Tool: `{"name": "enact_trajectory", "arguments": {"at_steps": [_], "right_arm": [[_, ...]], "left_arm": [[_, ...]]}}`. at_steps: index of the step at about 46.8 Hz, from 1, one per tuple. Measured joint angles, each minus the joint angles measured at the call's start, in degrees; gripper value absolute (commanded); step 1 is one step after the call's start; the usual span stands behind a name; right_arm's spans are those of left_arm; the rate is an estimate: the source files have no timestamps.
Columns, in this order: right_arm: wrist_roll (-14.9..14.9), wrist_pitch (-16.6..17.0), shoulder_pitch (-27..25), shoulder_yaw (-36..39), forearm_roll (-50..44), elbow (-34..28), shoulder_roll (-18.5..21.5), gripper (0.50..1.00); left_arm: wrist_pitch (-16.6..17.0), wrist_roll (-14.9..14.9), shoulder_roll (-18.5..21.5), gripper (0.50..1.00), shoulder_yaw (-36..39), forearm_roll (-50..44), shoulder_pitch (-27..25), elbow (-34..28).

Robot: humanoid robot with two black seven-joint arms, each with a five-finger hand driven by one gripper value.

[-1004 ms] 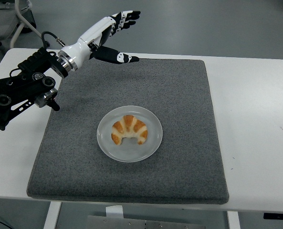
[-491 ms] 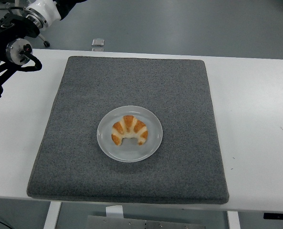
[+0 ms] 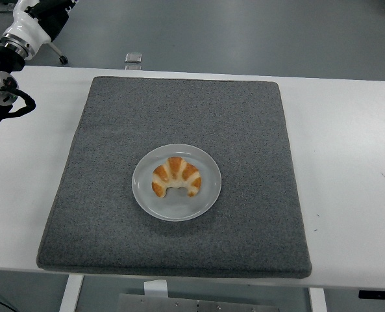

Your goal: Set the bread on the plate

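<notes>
**Bread sits on the plate as the robot's arm pulls away**

While the left arm draws back toward ten o'clock, only its black forearm and white wrist remain at the top left corner of the view. A second ago the hand reached over the far left part of the mat with its fingers spread and holding nothing. Now the hand itself is past the picture's edge, so I cannot tell whether its fingers are apart or together. The right arm is not in view at all.

That retreat suggests the job is done. The bread lies on the plate, and nothing has shifted on the table across the last second.

The bread is a croissant, curved like a horseshoe with both tips pointing toward six o'clock. Its crust is golden brown with paler cream bands running across the arch. It rests slightly toward twelve o'clock of the plate's middle, wholly inside the rim, leaving bare plate showing toward six o'clock.

The plate is round, pale and faintly translucent. It sits a little toward seven o'clock of the middle of a large square grey mat, which covers most of the white table. A small pale grey object lies at the table's far edge, near twelve o'clock, too small to identify.
</notes>
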Motion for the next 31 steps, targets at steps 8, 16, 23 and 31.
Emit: {"name": "enact_trajectory", "arguments": {"at_steps": [8, 16, 23, 31], "right_arm": [[0.0, 0.0, 0.0, 0.0, 0.0, 0.0, 0.0, 0.930], [0.0, 0.0, 0.0, 0.0, 0.0, 0.0, 0.0, 0.930], [0.0, 0.0, 0.0, 0.0, 0.0, 0.0, 0.0, 0.930], [0.0, 0.0, 0.0, -0.1, 0.0, 0.0, 0.0, 0.930]], "left_arm": [[0.0, 0.0, -2.5, 0.975, 0.0, 0.0, 2.1, 1.8], [0.0, -3.7, -4.8, 0.971, -0.1, 0.1, 3.8, 3.7], [-0.1, -4.7, -5.4, 0.988, 0.0, 0.2, 4.3, 4.6], [-0.2, -4.8, -5.4, 0.990, 0.0, 0.1, 4.3, 4.6]]}}
